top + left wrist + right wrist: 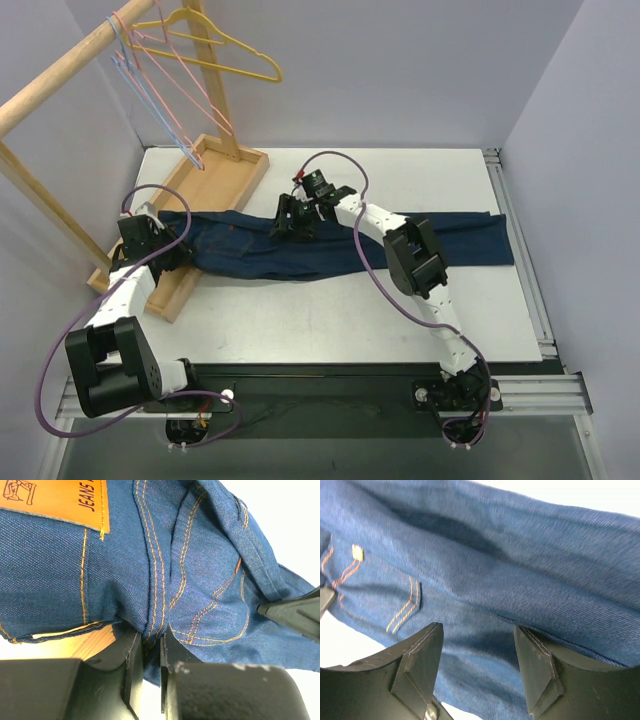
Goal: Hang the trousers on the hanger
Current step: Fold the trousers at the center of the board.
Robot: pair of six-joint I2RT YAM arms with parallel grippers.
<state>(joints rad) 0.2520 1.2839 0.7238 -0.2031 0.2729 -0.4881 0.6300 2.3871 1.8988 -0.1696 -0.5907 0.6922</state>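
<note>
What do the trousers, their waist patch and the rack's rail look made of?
The trousers look like denim: matte blue weave with orange-brown topstitching. The patch is probably leather or imitation: smooth tan with printed lettering. The rail is apparently bare pale wood, a round dowel.

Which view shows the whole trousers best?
Top external: the trousers lie full length across the table. Left wrist shows only the waist end, pinched in the left claw; right wrist only denim beyond the open right claw.

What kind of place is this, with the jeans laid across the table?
Probably a robotics lab test cell: plain walls closing in a white table, a wooden clothes rack with wire hangers, and two bolted-down arms working the jeans.
</note>
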